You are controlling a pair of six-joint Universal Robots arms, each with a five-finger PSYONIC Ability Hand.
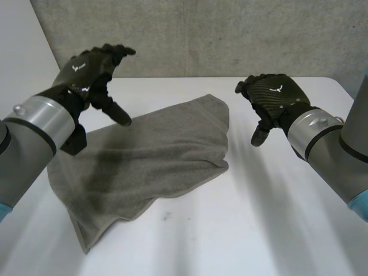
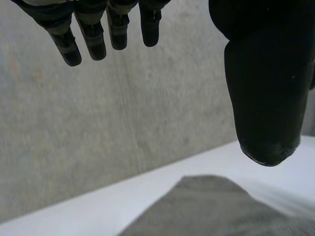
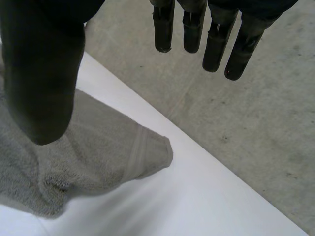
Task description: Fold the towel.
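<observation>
Your towel (image 1: 149, 155) lies loosely doubled, needing squaring; left hand (image 1: 95, 72) at its ten o'clock, right hand (image 1: 270, 98) at three, fingers wide, empty.

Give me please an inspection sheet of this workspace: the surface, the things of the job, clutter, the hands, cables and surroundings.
Surface: white table, with one small dark speck near the towel.
Job's things: grey towel lying on the table, rumpled, edges uneven, not neatly folded.
Clutter: nothing seen.
Hands: left hand open, in the air above the towel's far left part, holding nothing; right hand open, in the air beside the towel's right edge, holding nothing.
Cables: nothing seen.
Surroundings: grey concrete wall behind the table.
</observation>
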